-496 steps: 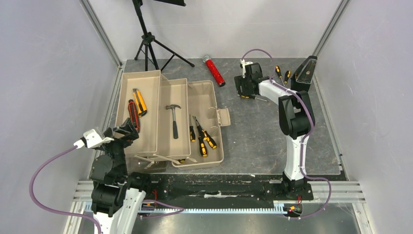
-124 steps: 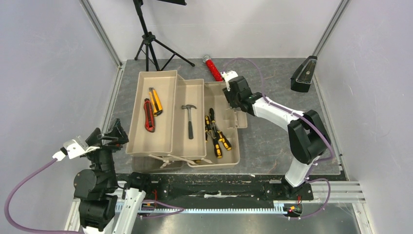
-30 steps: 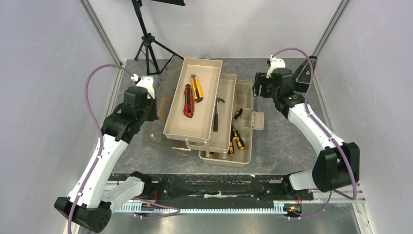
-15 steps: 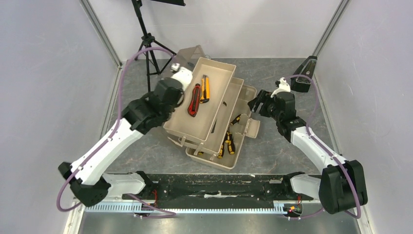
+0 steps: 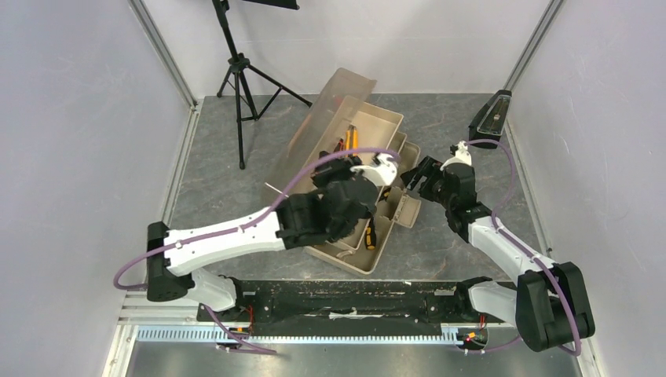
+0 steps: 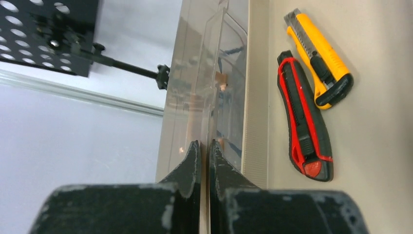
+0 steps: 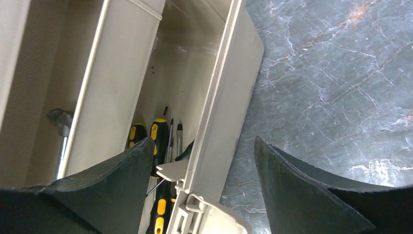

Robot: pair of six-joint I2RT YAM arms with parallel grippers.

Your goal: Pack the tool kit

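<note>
Across the table (image 5: 228, 196) the toolbox (image 5: 351, 259) is laid slanting, far end rightward — left gripper (image 6: 204, 145) squeezed tight, right gripper (image 7: 202, 141) spread wide.

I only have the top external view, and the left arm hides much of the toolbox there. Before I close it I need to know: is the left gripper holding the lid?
Observer: On the left wrist view the left gripper is shut. The translucent lid rises just past its tips, but I cannot tell if the edge is pinched.
Operator: What sits beside it?
Observer: The top tray, with the red knife and orange knife side by side on its floor.
Operator: And my other arm?
Observer: The right gripper is open, one finger on either side of the toolbox wall. Screwdrivers lie in the bottom compartment.
</note>
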